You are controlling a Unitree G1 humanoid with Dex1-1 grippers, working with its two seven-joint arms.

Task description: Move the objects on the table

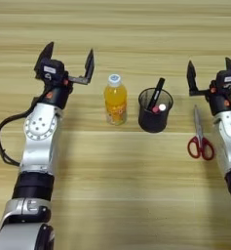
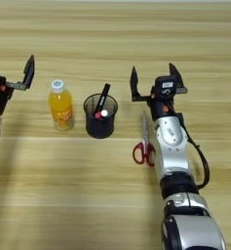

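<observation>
A small orange-drink bottle [image 1: 115,100] with a white cap stands upright at the middle of the wooden table [image 1: 117,185]. Right of it is a black mesh pen cup [image 1: 155,110] holding a black marker and a red-white one. Red-handled steel scissors [image 1: 200,135] lie flat further right, blades pointing away from me. My left gripper [image 1: 69,57] hangs open to the left of the bottle, holding nothing. My right gripper [image 2: 154,76] is open too, just beyond the scissors' blade tips and right of the cup.
A black cable [image 1: 2,141] loops beside the left forearm. The right arm [image 2: 173,156] is held above the table right of the scissors. Bare planks stretch in front of and behind the row of objects.
</observation>
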